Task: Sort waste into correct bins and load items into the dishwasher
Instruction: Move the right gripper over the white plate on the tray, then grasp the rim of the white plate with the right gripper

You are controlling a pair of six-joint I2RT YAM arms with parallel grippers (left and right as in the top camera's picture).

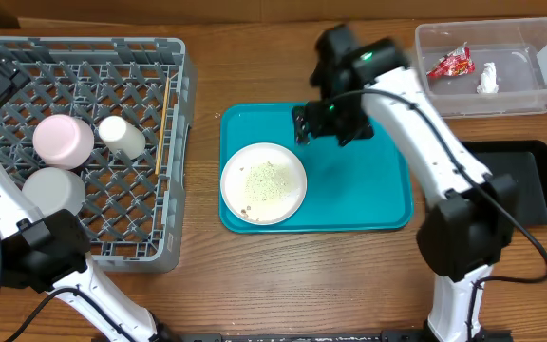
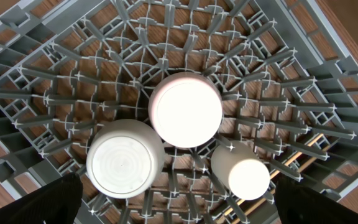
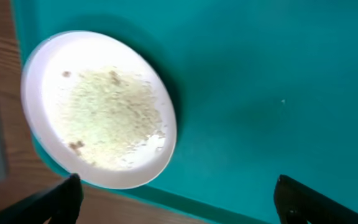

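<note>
While the right gripper (image 1: 332, 126) hovers, jaws wide and empty, above the teal tray (image 1: 387, 204), it should take the plate (image 1: 236, 161) rim level, keeping the rice (image 1: 266, 182) aboard.

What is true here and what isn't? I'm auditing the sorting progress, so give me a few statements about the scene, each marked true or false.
1. The red wrapper lies in the clear tub. True.
2. The plate on the teal tray is clean. False: rice-like scraps cover its middle.
3. The tissue lies in the black tray. False: it is in the clear tub, beside the red wrapper.
4. A cup, a bowl and a small dish sit in the dish rack. True.
5. The right gripper grips the plate. False: it is open above the teal tray, holding nothing.
</note>
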